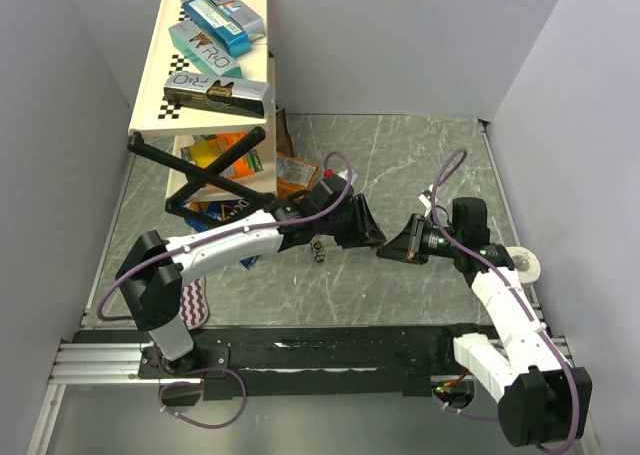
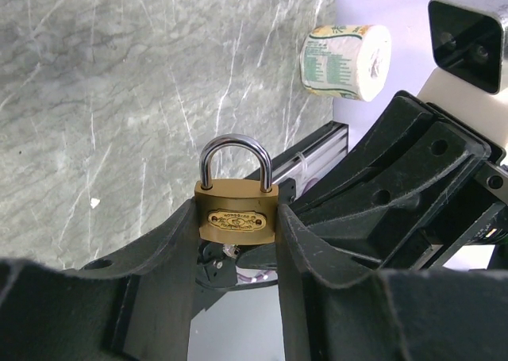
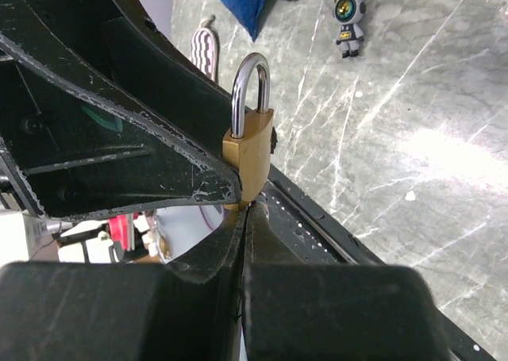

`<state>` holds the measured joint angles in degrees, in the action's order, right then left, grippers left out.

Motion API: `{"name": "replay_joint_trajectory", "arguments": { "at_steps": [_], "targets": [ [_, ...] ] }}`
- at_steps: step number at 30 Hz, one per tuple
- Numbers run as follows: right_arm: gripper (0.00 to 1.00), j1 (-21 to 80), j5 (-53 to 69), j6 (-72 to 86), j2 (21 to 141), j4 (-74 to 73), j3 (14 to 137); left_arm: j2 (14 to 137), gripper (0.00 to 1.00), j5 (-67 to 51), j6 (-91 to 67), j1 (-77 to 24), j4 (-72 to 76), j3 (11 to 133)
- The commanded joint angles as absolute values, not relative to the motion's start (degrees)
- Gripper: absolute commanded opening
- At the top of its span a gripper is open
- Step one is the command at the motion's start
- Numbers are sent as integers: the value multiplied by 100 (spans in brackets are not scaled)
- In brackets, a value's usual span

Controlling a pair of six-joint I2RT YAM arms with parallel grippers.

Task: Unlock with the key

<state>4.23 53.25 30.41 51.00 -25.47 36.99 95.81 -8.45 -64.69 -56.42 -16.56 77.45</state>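
A brass padlock (image 2: 236, 218) with a silver shackle stands upright, clamped between the fingers of my left gripper (image 2: 236, 228) above the table. It also shows in the right wrist view (image 3: 252, 159). My right gripper (image 3: 248, 210) is shut, with its tips pressed against the padlock's underside. A small silver piece of the key (image 2: 230, 251) shows there; the rest of it is hidden between the jaws. In the top view the left gripper (image 1: 368, 235) and the right gripper (image 1: 386, 252) meet tip to tip at mid-table.
A small dark figure charm (image 1: 319, 248) on a ring lies on the marble table just to the left of the gripper tips. A paper roll (image 1: 524, 265) sits at the right edge. A tilted shelf (image 1: 200, 65) with boxes stands at the back left. A striped item (image 1: 195, 303) lies at the front left.
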Motion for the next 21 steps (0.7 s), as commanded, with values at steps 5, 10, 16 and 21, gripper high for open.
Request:
{"name": "replay_joint_trajectory", "arguments": {
  "at_steps": [5,10,16,21],
  "targets": [
    [0,334,5194,3348,5080,-1055,3753,9141,1,-2004,-6548,-5959,-897,7462],
    [0,334,5711,3682,4966,-660,3595,8930,1,-1995,-6443,-5950,-607,7313],
    [0,343,6126,4174,4931,-71,3586,8587,1,-2223,-6249,-5950,-44,7084],
    [0,334,6345,4508,4904,307,3630,8324,1,-2382,-6065,-5950,263,6908]
  ]
}}
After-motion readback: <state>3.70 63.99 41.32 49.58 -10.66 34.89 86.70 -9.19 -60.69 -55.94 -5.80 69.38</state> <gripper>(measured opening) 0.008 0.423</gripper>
